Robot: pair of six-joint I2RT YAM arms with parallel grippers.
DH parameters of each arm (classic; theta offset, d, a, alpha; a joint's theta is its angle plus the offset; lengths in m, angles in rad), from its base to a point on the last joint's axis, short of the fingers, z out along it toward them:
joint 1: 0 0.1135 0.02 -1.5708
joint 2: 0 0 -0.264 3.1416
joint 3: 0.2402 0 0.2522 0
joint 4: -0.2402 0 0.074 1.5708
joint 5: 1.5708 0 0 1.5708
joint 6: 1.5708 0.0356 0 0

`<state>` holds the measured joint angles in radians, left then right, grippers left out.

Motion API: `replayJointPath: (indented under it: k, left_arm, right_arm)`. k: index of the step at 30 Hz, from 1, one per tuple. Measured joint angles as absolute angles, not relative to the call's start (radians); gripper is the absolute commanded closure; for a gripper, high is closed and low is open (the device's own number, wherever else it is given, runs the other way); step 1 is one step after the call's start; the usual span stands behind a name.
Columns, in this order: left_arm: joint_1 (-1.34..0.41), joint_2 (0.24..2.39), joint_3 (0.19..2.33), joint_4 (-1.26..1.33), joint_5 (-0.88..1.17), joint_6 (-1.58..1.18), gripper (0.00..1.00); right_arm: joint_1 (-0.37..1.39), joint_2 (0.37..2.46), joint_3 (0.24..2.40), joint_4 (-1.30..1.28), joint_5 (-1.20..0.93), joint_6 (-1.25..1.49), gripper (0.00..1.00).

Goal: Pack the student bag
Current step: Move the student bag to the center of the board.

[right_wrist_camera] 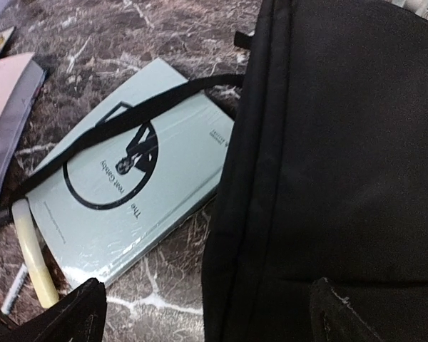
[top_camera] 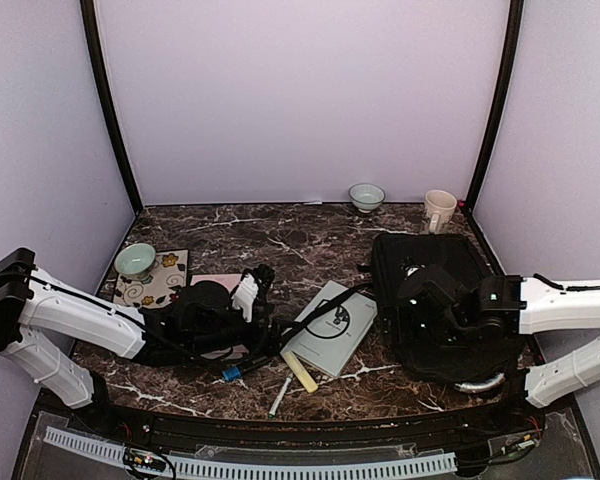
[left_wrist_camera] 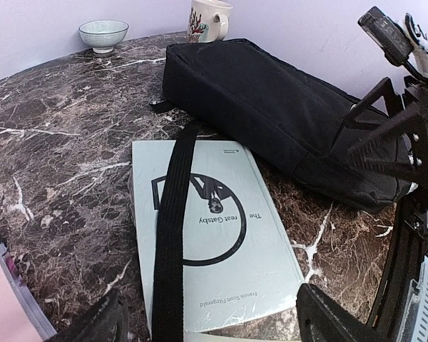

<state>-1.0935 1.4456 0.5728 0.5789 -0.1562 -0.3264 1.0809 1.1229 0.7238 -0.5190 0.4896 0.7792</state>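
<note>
Fingers (left_wrist_camera: 93,324) of left gripper (top_camera: 252,288): spread wide, nothing held, poised low over the near end of the pale green paperback book (left_wrist_camera: 228,242).

Fingers (right_wrist_camera: 64,313) of right gripper (top_camera: 415,290): likewise spread wide, nothing held, hovering over the left edge of the black fabric student bag (right_wrist_camera: 342,142).

Black fabric student bag: lying flat on the right half of the dark brown marble counter (top_camera: 280,240).

Long black webbing strap (left_wrist_camera: 172,214): running from the bag's left side, draped diagonally across the book cover.

Pale green paperback book: flat at counter centre, just left of the bag, cover up, title "The Great Gatsby" legible, far corner against the bag's side.

Pale yellow stick-shaped highlighter (top_camera: 300,372): just beside the book's near-left edge.

White pen (top_camera: 280,397): near the highlighter, closer to the counter's front edge.

Pink-covered notebook (right_wrist_camera: 7,107): left of the book, partly beneath the left arm.

Pale green ceramic bowl (top_camera: 366,196) and cream mug (top_camera: 439,210): at the rear wall, behind the bag.

Second pale green bowl (top_camera: 135,260): on a floral-patterned square mat (top_camera: 165,285), far left.
</note>
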Motion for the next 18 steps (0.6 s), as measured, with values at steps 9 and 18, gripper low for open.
replayJointPath:
  k: [9, 18]
  left_arm:
    - [-1.093, 1.462, 0.573, 0.589, -0.133, -0.327, 0.17]
    - [-1.093, 1.462, 0.569, 0.598, -0.126, -0.331, 0.18]
  right_arm:
    - [1.286, 1.460, 0.961, -0.795, 0.572, 0.931, 0.00]
    - [1.287, 1.497, 0.957, -0.997, 0.601, 1.054, 0.18]
